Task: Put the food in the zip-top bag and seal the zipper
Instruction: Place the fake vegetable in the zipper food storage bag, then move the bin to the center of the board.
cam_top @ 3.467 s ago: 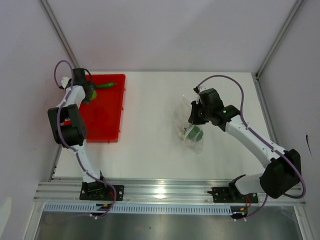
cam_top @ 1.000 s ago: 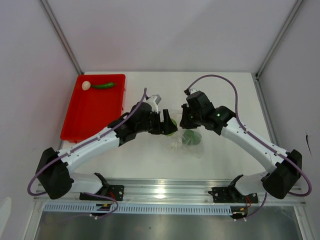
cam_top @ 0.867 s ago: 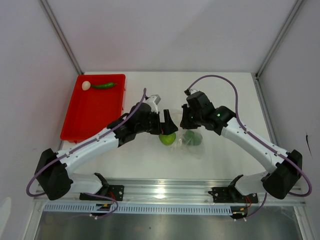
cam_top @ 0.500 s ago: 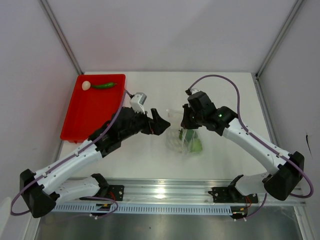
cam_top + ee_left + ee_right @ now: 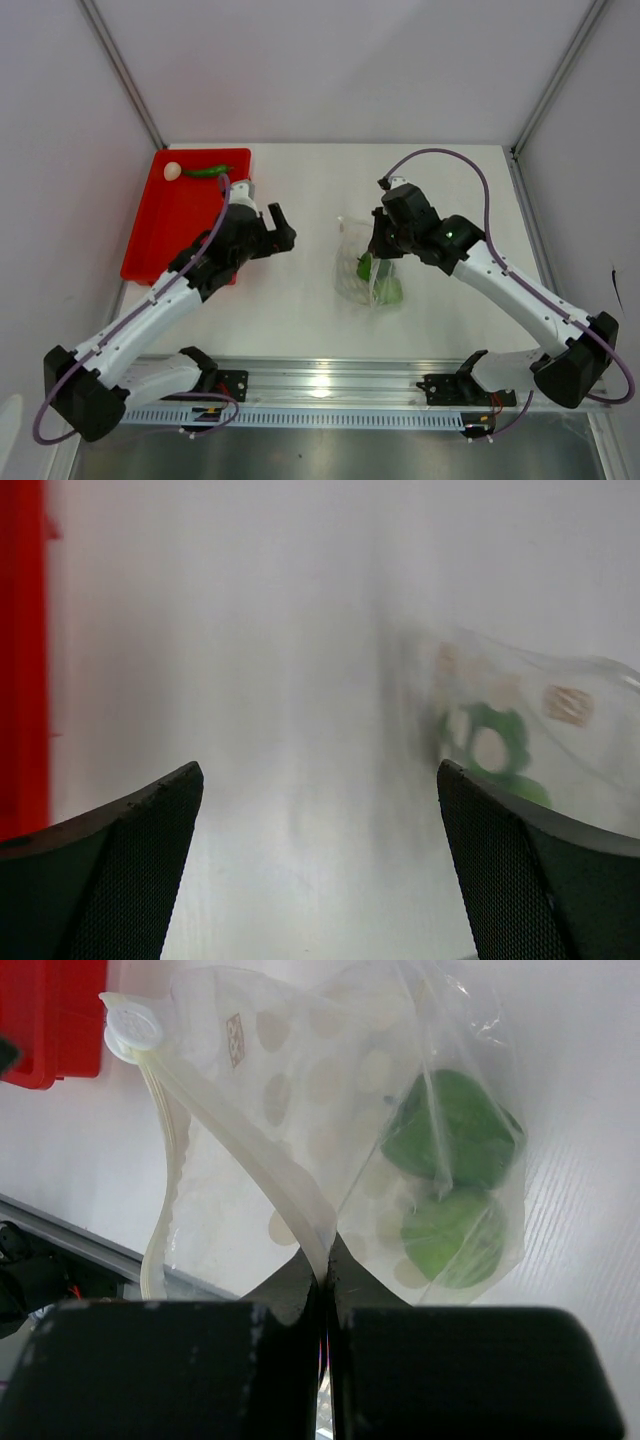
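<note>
While your right gripper (image 5: 322, 1266) has its black fingers pressed together on the thin, clear press-seal strip (image 5: 245, 1155) of the clear, crinkly zip-top bag (image 5: 362, 272), your left gripper (image 5: 284, 228) hangs over the white table (image 5: 300, 320) with its jaws spread wide and nothing between them. The bag sits right of the table's middle, under the right gripper. Two round green pieces (image 5: 452, 1130) lie against each other in its closed end, away from the pinched mouth edge. In the right wrist view the strip slants from a small white tab (image 5: 133, 1028) at the bag's corner down to your fingers, and the mouth beside it looks parted rather than sealed.

Your next reach turns on what lies outside the bag. A small white ball (image 5: 172, 171) and a dark green stemmed pepper (image 5: 210, 171) rest at the far end of the flat red plastic tray (image 5: 190, 240). The ball is in the far left corner, and the pepper is just beside it on its right. The pepper's long axis runs across the tray, roughly parallel to the far rim. Both lie beyond and to the left of the left gripper, which sits just off the tray's right edge, between tray and bag. The right arm is well apart from them and occupied with the bag. I judge the left arm is the one to send. Turn its jaws to close across the pepper's thin width rather than along its length.
</note>
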